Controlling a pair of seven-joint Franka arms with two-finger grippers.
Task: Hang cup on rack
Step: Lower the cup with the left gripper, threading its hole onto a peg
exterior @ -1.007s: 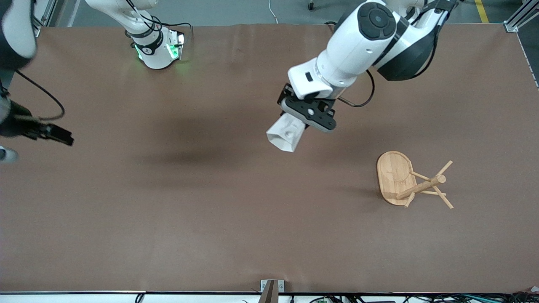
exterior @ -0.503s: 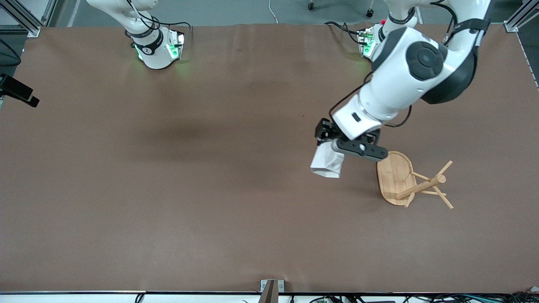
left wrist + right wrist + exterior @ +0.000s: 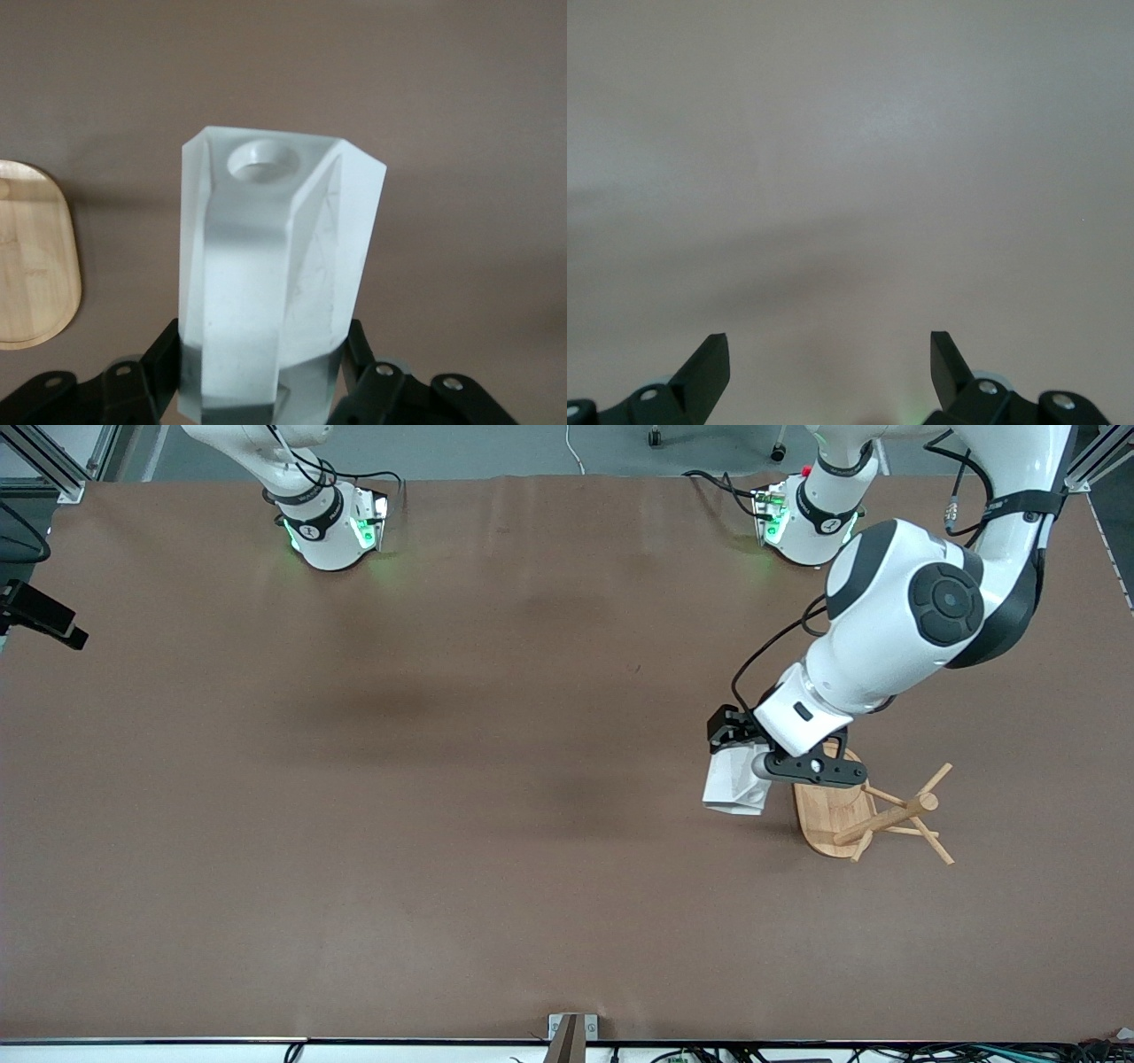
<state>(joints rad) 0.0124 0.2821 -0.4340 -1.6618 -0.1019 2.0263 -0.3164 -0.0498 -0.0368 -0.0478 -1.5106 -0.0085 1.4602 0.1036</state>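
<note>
My left gripper [image 3: 751, 766] is shut on the white faceted cup [image 3: 733, 788] and holds it in the air, just beside the rack's oval base [image 3: 826, 802]. In the left wrist view the cup [image 3: 275, 266] fills the middle between the fingers, with its blocky handle and round hole [image 3: 262, 161] facing the camera. The bamboo rack's post [image 3: 886, 819] and thin pegs stand toward the left arm's end of the table. The edge of its base [image 3: 31, 257] shows in the left wrist view. My right gripper [image 3: 830, 354] is open and empty over bare table.
The brown table [image 3: 399, 824] stretches wide toward the right arm's end. The two arm bases [image 3: 332, 522] [image 3: 806, 518] stand along the edge farthest from the front camera. A dark part of the right arm [image 3: 40, 615] shows at the table's end.
My left gripper has carried the cup from over the table's middle toward the left arm's end, up beside the rack's base. The right arm has drawn back to the table's edge.
</note>
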